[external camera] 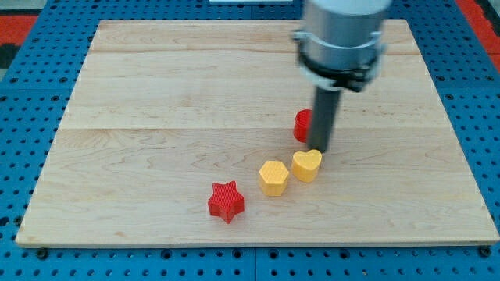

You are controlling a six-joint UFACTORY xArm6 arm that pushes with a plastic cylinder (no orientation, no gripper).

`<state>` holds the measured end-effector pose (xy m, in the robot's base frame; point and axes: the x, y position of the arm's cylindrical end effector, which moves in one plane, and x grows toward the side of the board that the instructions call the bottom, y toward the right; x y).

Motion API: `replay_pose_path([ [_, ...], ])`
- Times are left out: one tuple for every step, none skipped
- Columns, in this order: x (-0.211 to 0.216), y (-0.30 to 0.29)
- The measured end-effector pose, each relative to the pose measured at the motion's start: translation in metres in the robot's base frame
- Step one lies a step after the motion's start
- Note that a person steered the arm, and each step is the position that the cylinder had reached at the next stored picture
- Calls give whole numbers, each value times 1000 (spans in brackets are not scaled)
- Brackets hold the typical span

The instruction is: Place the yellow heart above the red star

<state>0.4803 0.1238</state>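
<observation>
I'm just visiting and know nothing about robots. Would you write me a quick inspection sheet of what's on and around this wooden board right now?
Surface: wooden board, pale planks, lying flat.
Job's things: yellow heart right of centre; red star lower, toward the view's left; apart from each other.
Clutter: yellow block between heart and star, close to the heart; red block partly hidden behind the rod.
Gripper: none; my tip sits just above the heart's top edge; contact cannot be told.
Cables: nothing seen.
Surroundings: blue pegboard around the board.
</observation>
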Motion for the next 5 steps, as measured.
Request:
replay_pose_path([
  [21,44],
  [37,-3],
  [37,-54],
  [37,-108],
  [36,-114],
])
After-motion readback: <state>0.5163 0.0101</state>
